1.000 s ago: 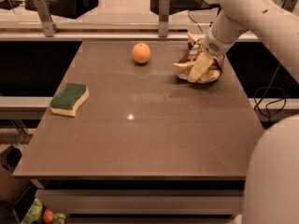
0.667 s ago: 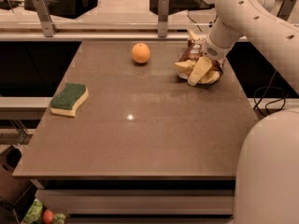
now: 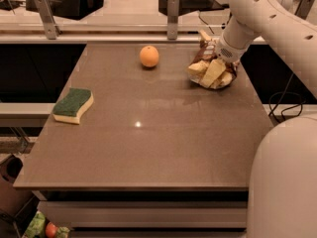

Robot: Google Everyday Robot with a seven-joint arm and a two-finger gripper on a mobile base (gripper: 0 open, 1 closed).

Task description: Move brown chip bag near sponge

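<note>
Around the brown chip bag (image 3: 204, 56) at the 1 o'clock corner of the desk (image 3: 148, 152), the hand (image 3: 210, 66) is closing on it. An orange (image 3: 149, 56) sits at the bag's 9 o'clock. The sponge (image 3: 73, 105) lies well apart, by the desk's 9 o'clock edge.

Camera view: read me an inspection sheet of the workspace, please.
Surface: brown tabletop, glossy.
Job's things: brown chip bag far right; sponge near left edge, well apart.
Clutter: orange at the back, left of the bag.
Grippers: gripper down at the brown chip bag.
Cables: black cable hanging right of the tabletop.
Surroundings: rail with metal posts behind; colourful items below, lower left.
</note>
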